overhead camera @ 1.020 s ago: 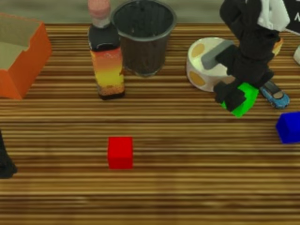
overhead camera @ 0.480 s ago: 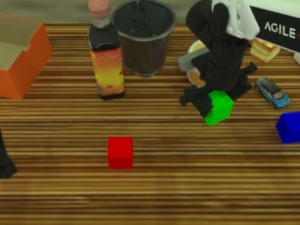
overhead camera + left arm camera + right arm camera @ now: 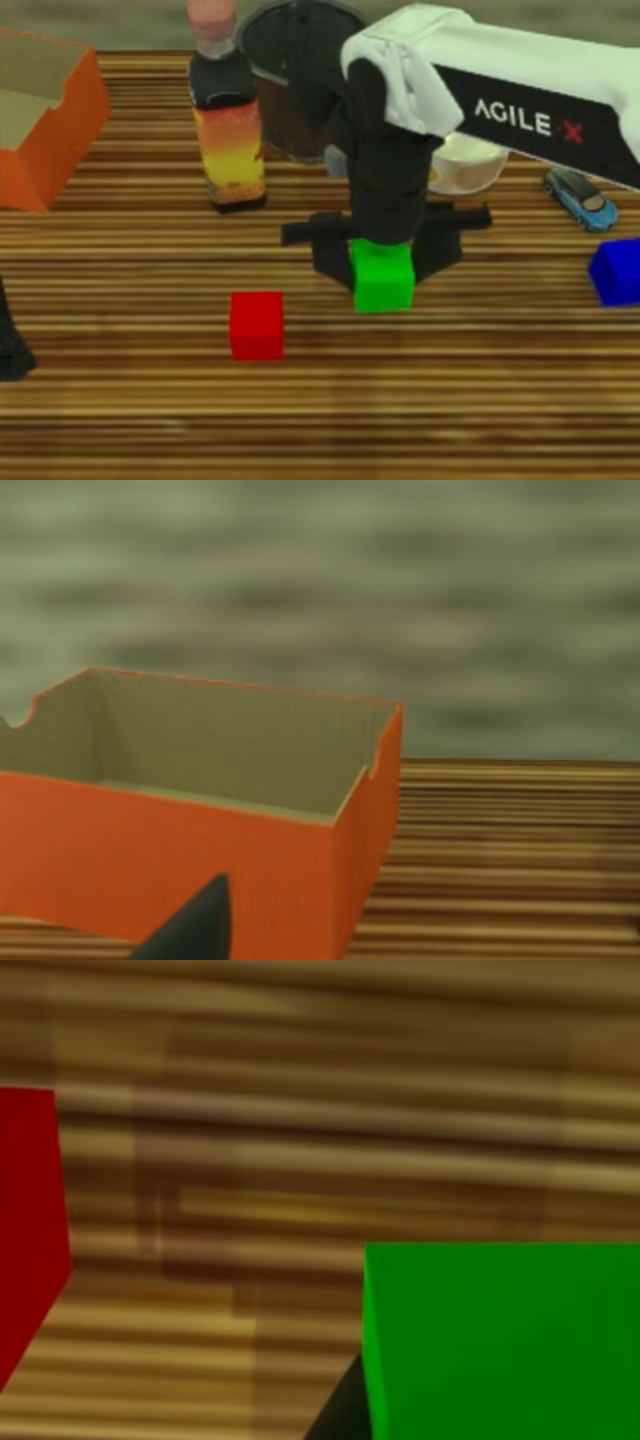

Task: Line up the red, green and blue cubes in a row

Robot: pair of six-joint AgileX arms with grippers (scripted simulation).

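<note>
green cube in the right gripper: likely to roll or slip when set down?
Green cube, held by the right gripper: flat faces, so probably won't roll. Matte and rigid-looking, likely grips firmly. Squat shape should sit stably beside the red cube.

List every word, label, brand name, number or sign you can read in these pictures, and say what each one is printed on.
"AGILE X" (the X in red): on the white casing of the right arm, top view.
The bottle has a flame-coloured label with no readable text.
Nothing else carries writing.

Bright green cube (image 3: 383, 276), red cube (image 3: 257, 324), deep blue cube (image 3: 616, 271) noted. Table (image 3: 150, 400) striped brown wood. Orange box (image 3: 45, 130). Bottle (image 3: 228, 120) labelled in a yellow-to-red gradient.
</note>
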